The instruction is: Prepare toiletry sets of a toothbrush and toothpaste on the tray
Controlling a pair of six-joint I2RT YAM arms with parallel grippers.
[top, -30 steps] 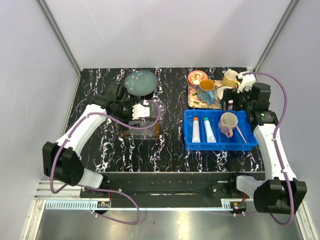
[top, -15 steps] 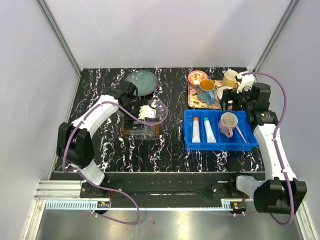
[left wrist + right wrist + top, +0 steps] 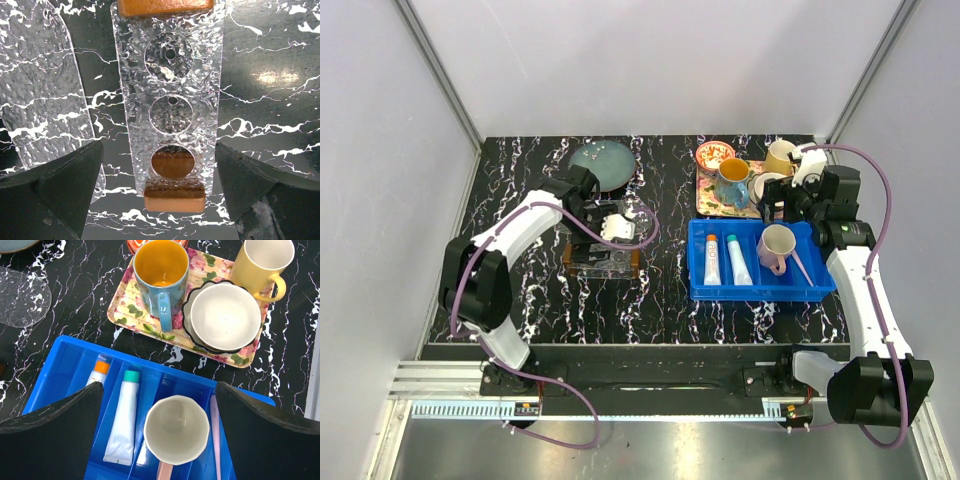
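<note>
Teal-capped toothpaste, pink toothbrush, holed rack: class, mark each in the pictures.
Teal-capped toothpaste (image 3: 121, 425), right wrist view, tube's white body.
Toothbrush (image 3: 215, 435), right wrist view, its handle.
Rack (image 3: 170, 87), left wrist view, clear plate between holes.

Nothing legible in any view. The teal-capped toothpaste tube (image 3: 121, 427) and the orange-capped tube (image 3: 98, 374) in the blue bin (image 3: 55, 380) have markings too small or blurred to read. The floral tray (image 3: 125, 310) and the clear tray (image 3: 135, 100) show pattern and texture only.

The toothbrush (image 3: 214, 432) runs off the bottom edge.
</note>
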